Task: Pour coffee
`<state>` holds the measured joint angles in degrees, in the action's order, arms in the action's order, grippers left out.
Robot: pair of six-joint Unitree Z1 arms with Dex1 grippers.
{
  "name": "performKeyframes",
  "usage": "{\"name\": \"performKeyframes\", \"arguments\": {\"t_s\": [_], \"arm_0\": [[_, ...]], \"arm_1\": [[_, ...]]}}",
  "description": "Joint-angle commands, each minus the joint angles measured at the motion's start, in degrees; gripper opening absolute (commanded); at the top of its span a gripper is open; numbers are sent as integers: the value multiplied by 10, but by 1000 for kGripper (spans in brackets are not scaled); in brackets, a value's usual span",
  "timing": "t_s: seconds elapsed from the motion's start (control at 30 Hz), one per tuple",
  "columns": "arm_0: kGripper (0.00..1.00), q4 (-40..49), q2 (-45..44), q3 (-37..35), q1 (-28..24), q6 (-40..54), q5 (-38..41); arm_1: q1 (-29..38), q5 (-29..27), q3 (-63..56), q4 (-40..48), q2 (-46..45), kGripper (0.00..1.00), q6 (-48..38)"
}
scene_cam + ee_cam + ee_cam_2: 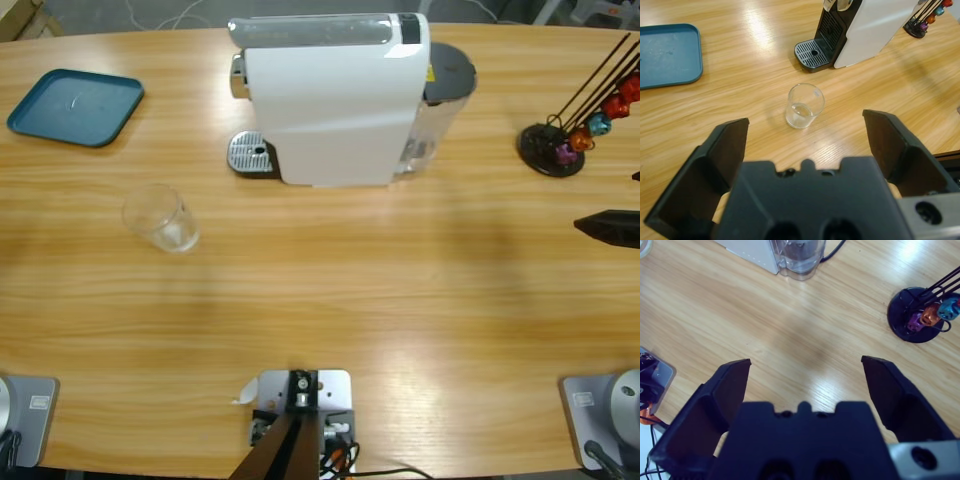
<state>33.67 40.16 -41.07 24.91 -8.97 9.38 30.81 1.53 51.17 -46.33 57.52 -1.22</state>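
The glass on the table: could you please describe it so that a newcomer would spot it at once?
Start at the white coffee machine at the far middle of the wooden table. Find its metal drip tray; the glass stands nearer the front and to the left, apart from it. It is the only clear, small tumbler, unlike the flat blue tray.

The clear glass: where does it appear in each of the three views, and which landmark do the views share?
High view: the clear glass stands left of centre, below the drip tray.
Left wrist view: the glass is near the centre, beyond the open left hand.
Right wrist view: partly in it, at the top left corner.
Shared landmark: the white coffee machine.
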Motion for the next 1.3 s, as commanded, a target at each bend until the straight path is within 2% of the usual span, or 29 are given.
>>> {"name": "performKeyframes", "arguments": {"t_s": [0.03,0.23,0.3,0.33,0.43,0.5,0.7,0.83,1.0,1.07,1.13,1.3], "arm_0": [[999,-6,16,18,5,6,-7],[980,-12,20,19,5,6,-6],[940,-40,35,2,4,-29,-6],[878,-47,69,-36,3,-56,-6],[871,-48,192,-145,1,-126,22],[872,-55,270,-194,-7,-156,53],[862,-130,420,-234,-14,-279,122],[859,-146,487,-280,-14,-283,138],[857,-146,569,-356,-11,-283,207],[837,-146,591,-369,-5,-289,223],[771,-146,611,-374,3,-299,244],[770,-145,623,-372,15,-311,250]], "arm_1": [[0,-10,-13,-4,17,1000,-7],[0,-10,-13,-5,20,1000,-7],[0,-10,-12,-5,21,1000,-7],[0,-10,-12,-6,26,1000,-7],[1,-9,-8,-11,43,1000,-6],[3,-9,-8,-15,50,1000,-6],[4,-10,-9,-14,44,1000,-6],[4,-10,-5,-16,63,1000,-6],[4,-10,-4,-17,67,1000,-6],[4,-10,-4,-17,68,1000,-6],[4,-10,-3,-17,72,1000,-6],[4,-10,-3,-17,74,1000,-6]]}}
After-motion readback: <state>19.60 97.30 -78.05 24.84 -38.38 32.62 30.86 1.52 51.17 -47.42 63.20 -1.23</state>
